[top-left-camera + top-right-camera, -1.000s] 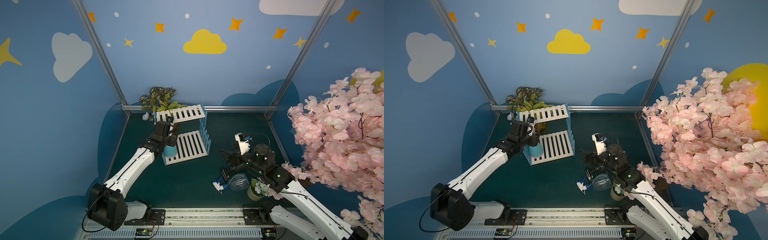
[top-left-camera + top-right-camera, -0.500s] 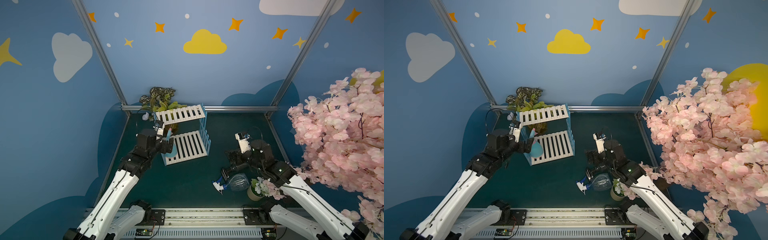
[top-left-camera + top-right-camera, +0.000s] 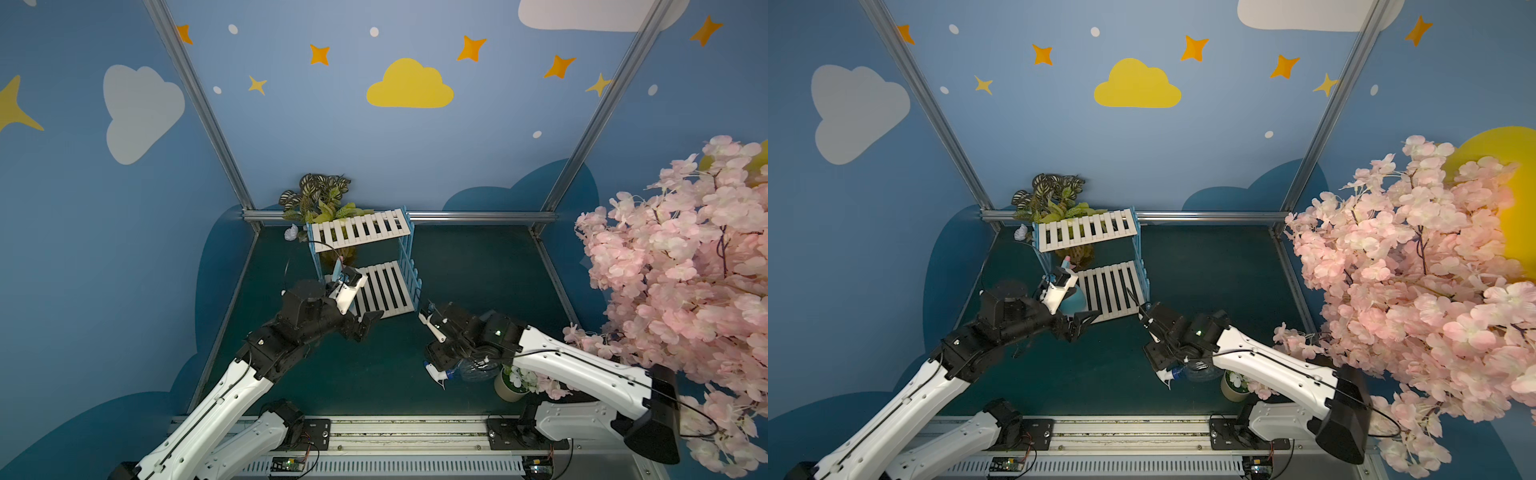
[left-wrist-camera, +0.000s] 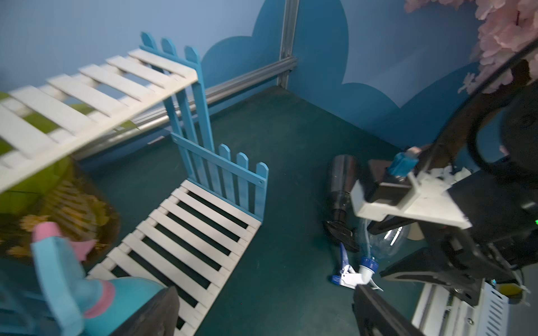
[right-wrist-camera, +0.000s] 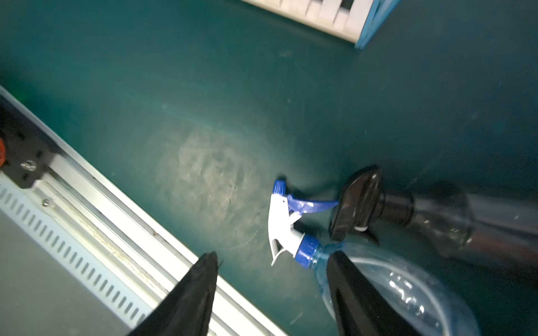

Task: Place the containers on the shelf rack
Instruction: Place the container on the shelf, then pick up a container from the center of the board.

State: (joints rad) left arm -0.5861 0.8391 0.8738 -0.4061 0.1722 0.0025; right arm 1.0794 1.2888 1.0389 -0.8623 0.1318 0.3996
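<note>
Light blue bottle [image 3: 1074, 300]: upright on lower tier of shelf rack [image 3: 384, 291], left end.
Clear bottle [image 5: 378, 279]: lying on desk [image 5: 203, 116], trigger head toward front rail.
Dark bottle [image 5: 442, 224]: lying just beside it, trigger heads nearly touching.
Left hand [image 4: 262, 314]: wide open, empty, near rack's front-left corner.
Right hand [image 5: 270, 291]: jaws apart, nothing gripped; one finger at clear bottle's shoulder, contact unclear.
Cream flower pot [image 3: 508, 388]: just beside clear bottle.
</note>
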